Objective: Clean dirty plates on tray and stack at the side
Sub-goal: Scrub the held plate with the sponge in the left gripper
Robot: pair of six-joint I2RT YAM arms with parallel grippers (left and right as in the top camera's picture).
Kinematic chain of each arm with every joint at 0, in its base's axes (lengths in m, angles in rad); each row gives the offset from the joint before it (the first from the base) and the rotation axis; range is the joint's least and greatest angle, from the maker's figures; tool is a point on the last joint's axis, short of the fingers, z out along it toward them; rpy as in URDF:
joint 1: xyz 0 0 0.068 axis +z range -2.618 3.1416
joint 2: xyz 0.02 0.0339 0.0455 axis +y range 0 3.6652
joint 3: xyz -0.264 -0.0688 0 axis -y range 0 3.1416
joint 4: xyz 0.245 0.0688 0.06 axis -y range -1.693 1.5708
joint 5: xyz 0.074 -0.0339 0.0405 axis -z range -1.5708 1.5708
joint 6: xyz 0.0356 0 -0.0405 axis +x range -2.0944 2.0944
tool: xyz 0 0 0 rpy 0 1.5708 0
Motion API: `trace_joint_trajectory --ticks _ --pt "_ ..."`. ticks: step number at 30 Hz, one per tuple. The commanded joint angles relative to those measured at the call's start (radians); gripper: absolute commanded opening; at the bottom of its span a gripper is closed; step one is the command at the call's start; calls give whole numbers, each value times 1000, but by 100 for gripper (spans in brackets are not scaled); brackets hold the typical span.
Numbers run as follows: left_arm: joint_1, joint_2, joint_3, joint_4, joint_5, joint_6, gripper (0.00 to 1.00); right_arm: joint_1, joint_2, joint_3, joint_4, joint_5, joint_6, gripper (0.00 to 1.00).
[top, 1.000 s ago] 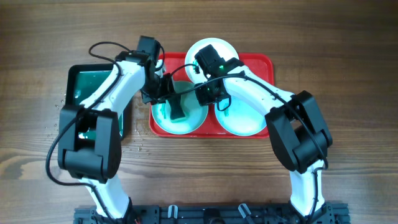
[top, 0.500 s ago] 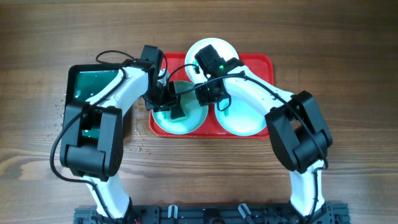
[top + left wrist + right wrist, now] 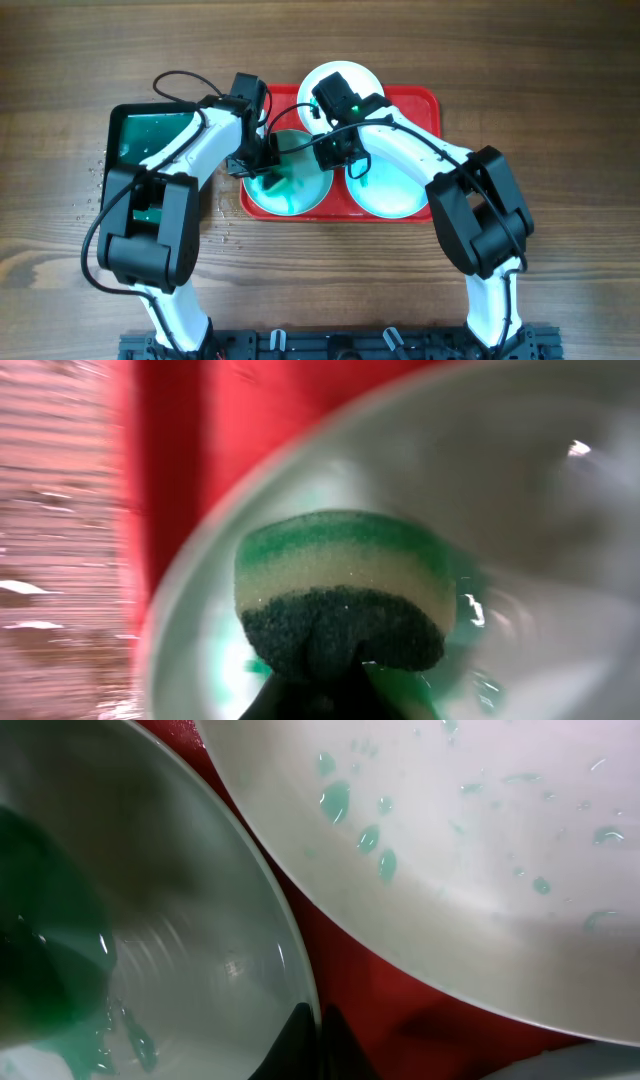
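Your left fingers [image 3: 305,695] are clamped on a green sponge [image 3: 340,585], which presses into the turquoise plate [image 3: 300,195]. That plate lies at the left end of the red tray [image 3: 425,100], mid-desk toward the far edge. Your right fingers [image 3: 290,1045] are closed on that plate's rim.

You had a brown wooden table [image 3: 560,80] carrying two trays. The red tray [image 3: 428,103] sat near its middle. A smaller dark green tray [image 3: 135,130] lay just left of the red tray, bare wood between them. Wet specks [image 3: 97,172] dotted the wood farther left.
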Motion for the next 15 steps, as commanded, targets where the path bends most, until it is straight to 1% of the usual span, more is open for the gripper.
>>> trace_joint_trajectory --ticks 1,5,7,9,13,15 --pt "15 11 -5 -5 -261 8 4 0 24 -7 -1 14 8 5" --pt "15 -23 15 -10 -260 7 4 0 24 -7 -10 14 8 5" --pt "15 -57 22 -13 -253 -19 4 0 24 -7 -14 14 8 5" --pt "15 -82 22 -7 -151 -18 4 0 24 -7 -14 14 8 5" --pt "13 -78 13 6 144 -9 4 0 24 -7 -14 14 8 5" --pt "7 -72 -6 28 204 -10 4 0 24 -7 -14 14 8 5"
